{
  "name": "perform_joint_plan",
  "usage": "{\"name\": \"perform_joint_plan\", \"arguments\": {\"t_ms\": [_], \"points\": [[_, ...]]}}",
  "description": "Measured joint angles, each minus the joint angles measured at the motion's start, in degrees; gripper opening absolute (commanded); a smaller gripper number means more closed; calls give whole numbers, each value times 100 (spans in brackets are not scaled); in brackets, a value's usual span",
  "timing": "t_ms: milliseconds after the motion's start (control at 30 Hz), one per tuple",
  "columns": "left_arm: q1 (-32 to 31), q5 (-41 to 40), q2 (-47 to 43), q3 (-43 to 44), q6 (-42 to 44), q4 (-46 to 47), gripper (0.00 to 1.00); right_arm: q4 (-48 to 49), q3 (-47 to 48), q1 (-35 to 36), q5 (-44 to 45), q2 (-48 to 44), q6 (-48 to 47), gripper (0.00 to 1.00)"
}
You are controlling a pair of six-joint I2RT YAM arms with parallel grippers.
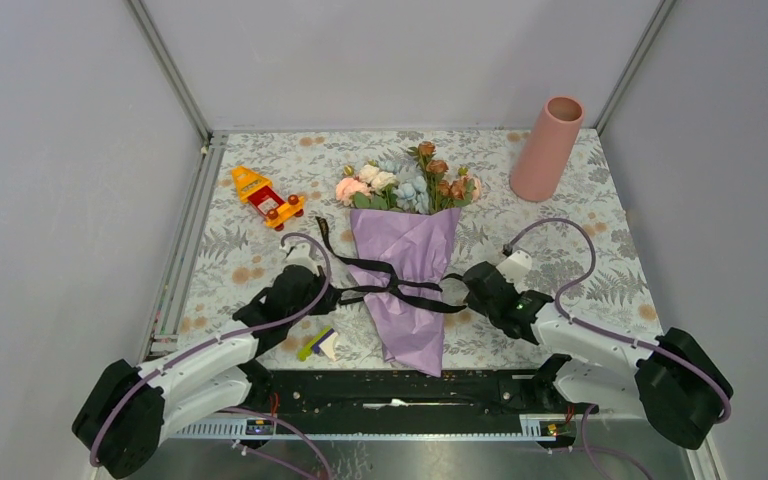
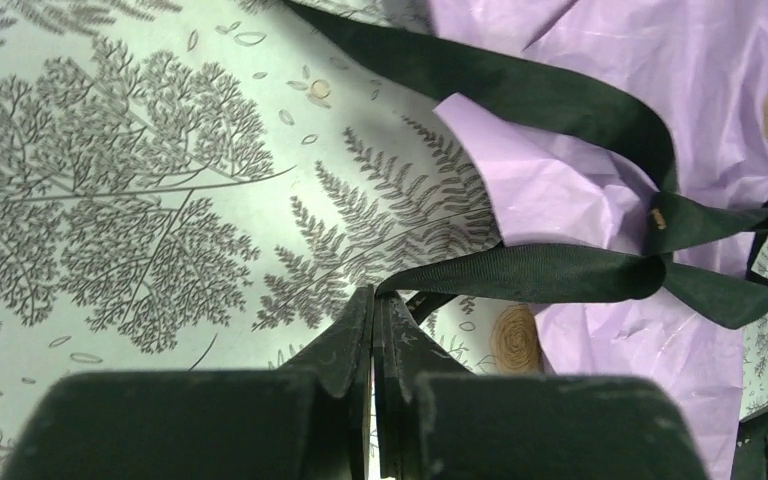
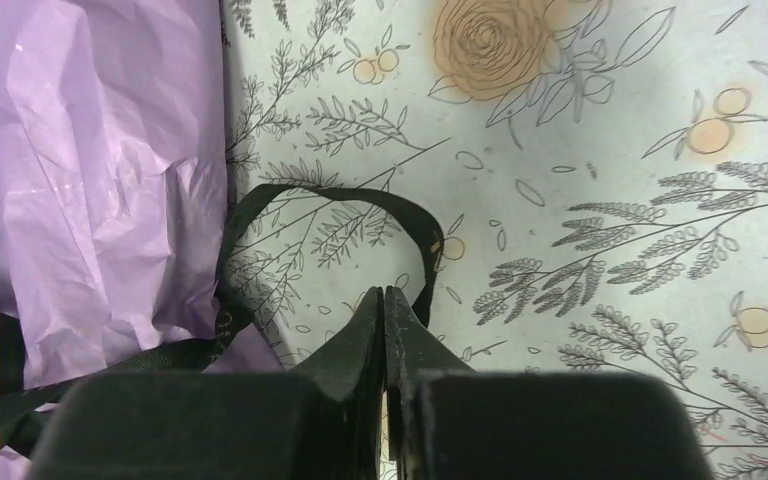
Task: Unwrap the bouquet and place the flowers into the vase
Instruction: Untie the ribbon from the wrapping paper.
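Left gripper point(image 2: 374, 298) pinched black ribbon point(image 2: 540, 272) tail at its tips; crinkled purple paper bouquet point(image 2: 580, 190) lay ahead-right. Right gripper point(image 3: 383, 295) pinched the ribbon's loop, bouquet to its left.

Plain grey walls point(image 1: 400, 50) stand at nine, twelve and three o'clock. A pale tablecloth point(image 1: 600, 200) with grey leaves and orange roses lies between them. The light is soft.

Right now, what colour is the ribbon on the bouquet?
Black. The ribbon shows best in the left wrist view.
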Motion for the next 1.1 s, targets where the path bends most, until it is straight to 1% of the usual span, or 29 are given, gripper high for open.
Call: {"name": "perform_joint_plan", "arguments": {"t_ms": [33, 67, 100, 167, 233, 267, 300, 333, 367, 400, 433, 467, 500, 567, 633, 667, 733, 800, 900, 933, 1100], "points": [[39, 13, -7, -17, -52, -39, 0, -48, -11, -22, 24, -52, -2, 1], [87, 59, -4, -22, -90, -85, 0, -90, -13, -42, 46, -122, -7, 11], [127, 131, -4, -24, -103, -109, 0, -116, -13, -55, 57, -195, -26, 24], [168, 308, -4, -20, -83, -109, 0, -142, -28, -72, 50, -479, -118, 44], [179, 490, -4, -15, -35, -118, 0, -116, -55, -79, -4, -905, -450, 60], [181, 564, -4, -13, 2, -122, 2, -57, -57, -81, -107, -1169, -697, 67], [181, 616, -7, -4, 44, -133, 9, 39, -55, -85, -234, -1410, -1021, 72], [181, 671, -11, 9, 90, -157, 21, 122, -48, -87, -374, -1589, -1311, 75], [181, 693, -24, 26, 136, -199, 38, 212, -31, -90, -570, -1720, -1635, 78], [184, 706, -61, 66, 197, -280, 51, 249, 20, -92, -782, -1781, -1985, 80], [184, 706, -98, 109, 282, -356, 63, 249, 96, -94, -1008, -1781, -2288, 80], [184, 704, -155, 168, 317, -457, 68, 247, 219, -94, -1274, -1718, -2614, 80], [184, 686, -214, 208, 417, -516, 71, 212, 372, -96, -1561, -1598, -2900, 80], [184, 669, -420, 299, 577, -667, 74, 179, 778, -96, -2197, -1180, -3469, 77], [181, 688, -684, 369, 811, -765, 78, 87, 1191, -92, -2651, -745, -3906, 78], [164, 717, -809, 393, 909, -761, 80, 81, 1373, -70, -2800, -529, -4103, 78], [59, 855, -962, 407, 1080, -605, 81, 122, 1600, -22, -2975, -192, -4430, 79], [-227, 1032, -953, 424, 1257, -369, 81, 188, 1696, 37, -3119, 81, -4688, 79], [-667, 1257, -560, 623, 1617, -175, 80, 227, 1808, 83, -3318, 516, -4924, 78], [-761, 1340, -269, 767, 1773, -101, 80, 236, 1873, 92, -3416, 734, -4999, 77], [-863, 1414, 782, 1220, 2232, 140, 78, 417, 1996, 138, -3639, 1316, -5145, 77]]}}
